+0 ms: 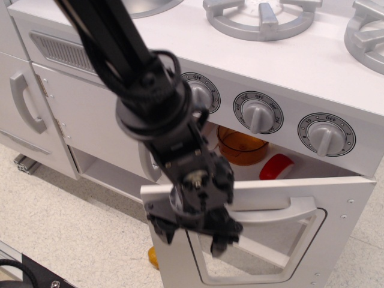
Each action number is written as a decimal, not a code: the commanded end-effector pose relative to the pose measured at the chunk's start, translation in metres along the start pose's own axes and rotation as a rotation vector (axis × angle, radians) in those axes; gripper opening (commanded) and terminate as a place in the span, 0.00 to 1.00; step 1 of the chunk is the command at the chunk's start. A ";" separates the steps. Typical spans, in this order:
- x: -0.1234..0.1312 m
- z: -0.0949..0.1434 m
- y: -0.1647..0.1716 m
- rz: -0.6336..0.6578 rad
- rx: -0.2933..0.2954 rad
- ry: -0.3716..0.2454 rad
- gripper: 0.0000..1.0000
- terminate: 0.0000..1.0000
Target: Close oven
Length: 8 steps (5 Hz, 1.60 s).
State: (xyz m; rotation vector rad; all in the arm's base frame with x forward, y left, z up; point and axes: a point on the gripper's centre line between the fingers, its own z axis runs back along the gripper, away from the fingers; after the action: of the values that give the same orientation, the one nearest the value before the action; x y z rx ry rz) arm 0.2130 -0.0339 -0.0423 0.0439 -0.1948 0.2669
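The white toy oven (336, 90) has its large door (345, 201) partly open, swung out from the left, with a gap still showing above its top edge. The wide silver handle (282, 213) and the clear window (270, 249) face me. My black gripper (191, 237) is against the door's left front, just below the top edge, with its fingers (219, 243) spread and holding nothing. The arm hides the door's left part. An orange cup (240, 147) and a red and white item (277, 168) sit on the inner shelf.
Three silver knobs (258, 113) line the front panel above the oven. A smaller white cabinet door with a vertical handle (24, 102) is at the left. Silver burners (261, 15) are on top. A small yellow object (154, 257) lies on the speckled floor under the door.
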 end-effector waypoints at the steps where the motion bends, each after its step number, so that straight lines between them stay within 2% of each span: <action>1: 0.041 0.007 0.012 0.084 -0.025 -0.040 1.00 0.00; 4: 0.077 0.004 0.015 0.156 -0.041 -0.079 1.00 0.00; 6: 0.053 0.023 0.022 0.128 -0.102 -0.094 1.00 0.00; 7: 0.046 0.036 0.029 0.117 -0.107 -0.034 1.00 0.00; 8: 0.046 0.053 0.036 0.148 -0.058 0.058 1.00 0.00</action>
State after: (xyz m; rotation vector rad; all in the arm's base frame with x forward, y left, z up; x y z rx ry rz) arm 0.2336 0.0011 0.0016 -0.0275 -0.1080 0.4024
